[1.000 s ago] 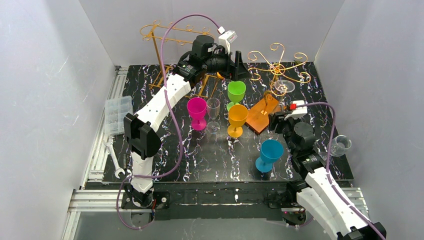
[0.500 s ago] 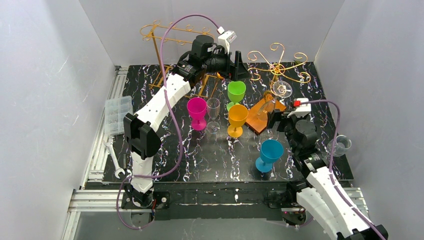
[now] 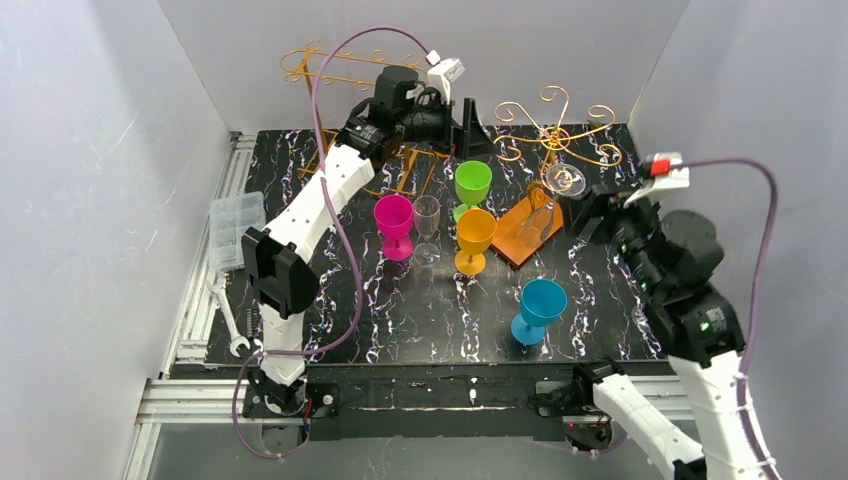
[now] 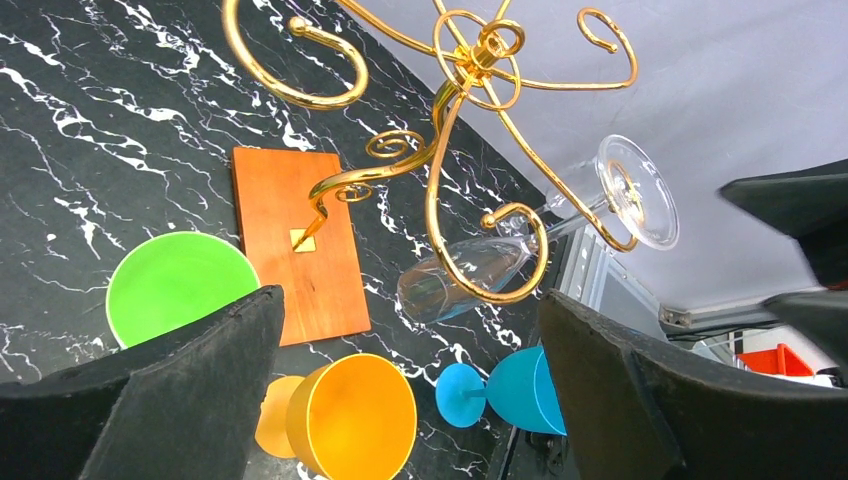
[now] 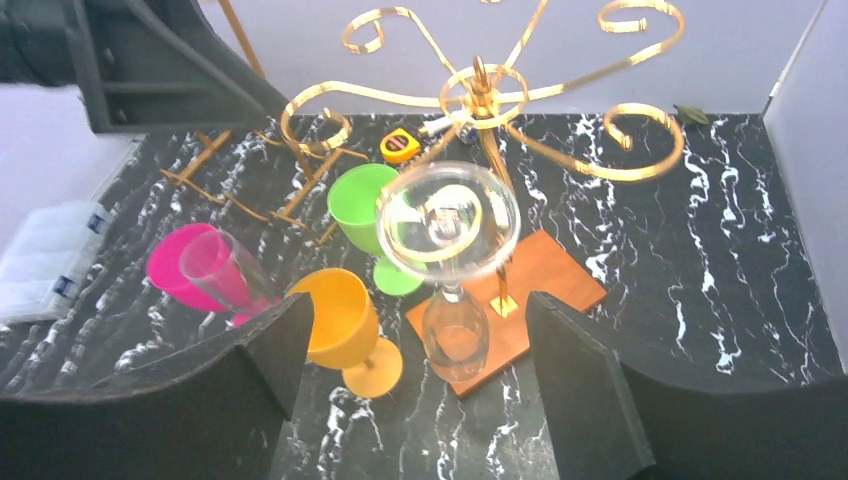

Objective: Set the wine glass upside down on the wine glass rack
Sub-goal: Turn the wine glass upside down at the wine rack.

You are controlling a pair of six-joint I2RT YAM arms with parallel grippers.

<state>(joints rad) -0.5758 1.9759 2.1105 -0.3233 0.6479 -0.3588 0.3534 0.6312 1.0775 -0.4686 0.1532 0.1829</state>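
Observation:
The clear wine glass (image 3: pixel 540 220) hangs upside down and tilted from a hook of the gold wine glass rack (image 3: pixel 556 132). Its foot (image 5: pixel 448 220) sits on top and its bowl (image 5: pixel 455 338) is over the rack's wooden base (image 3: pixel 520 238). Nothing grips it. My right gripper (image 3: pixel 592 212) stands open just right of the glass, and its fingers (image 5: pixel 575 380) frame the glass from a distance. My left gripper (image 3: pixel 470 122) is open, high at the back beside the rack. From there I see the wine glass (image 4: pixel 470 280) hooked in a gold curl of the rack (image 4: pixel 470 70).
Green (image 3: pixel 473 183), orange (image 3: pixel 476 232), pink (image 3: pixel 394 218), blue (image 3: pixel 541 303) and a clear glass (image 3: pixel 427 215) stand upright mid-table. A second gold rack (image 3: pixel 330 72) is at the back left. A plastic box (image 3: pixel 237 228) and a wrench (image 3: pixel 228 320) lie off the left edge. A tape measure (image 5: pixel 400 147) lies at the back.
My right gripper has opened, risen and shifted a little to the right. The glass stays hanging there. My left gripper has opened wider and shifted slightly.

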